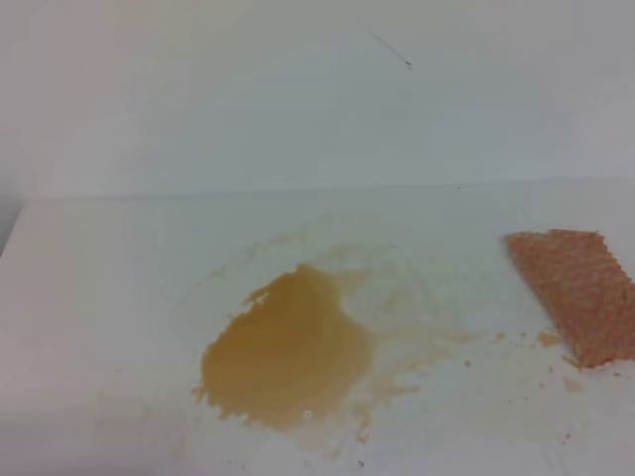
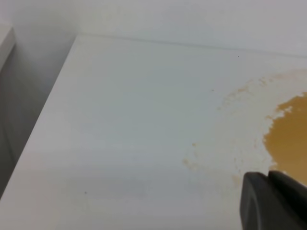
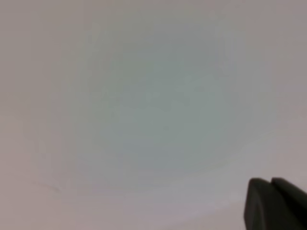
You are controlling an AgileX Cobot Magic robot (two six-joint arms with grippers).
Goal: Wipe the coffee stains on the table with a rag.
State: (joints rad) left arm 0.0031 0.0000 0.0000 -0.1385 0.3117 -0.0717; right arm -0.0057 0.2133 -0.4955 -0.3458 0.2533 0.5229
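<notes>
The coffee stains [image 1: 288, 352] are a yellowish-brown puddle in the middle of the white table [image 1: 109, 288], with pale tan smears and specks trailing to the right. In the left wrist view the puddle's edge [image 2: 288, 139] shows at the right. The orange-pink rag [image 1: 580, 293] lies flat at the table's right edge, apart from the puddle. Neither gripper shows in the exterior high view. My left gripper [image 2: 269, 175] is a dark shape at the lower right of its view, its fingers pressed together, just short of the puddle. My right gripper [image 3: 272, 181] looks the same, shut and holding nothing, over a blank white surface.
A white wall [image 1: 298, 89] rises behind the table. The table's left edge [image 2: 43, 120] drops to a grey gap, with another white ledge [image 2: 5, 40] beyond it. Small brown specks [image 1: 546, 342] dot the table near the rag.
</notes>
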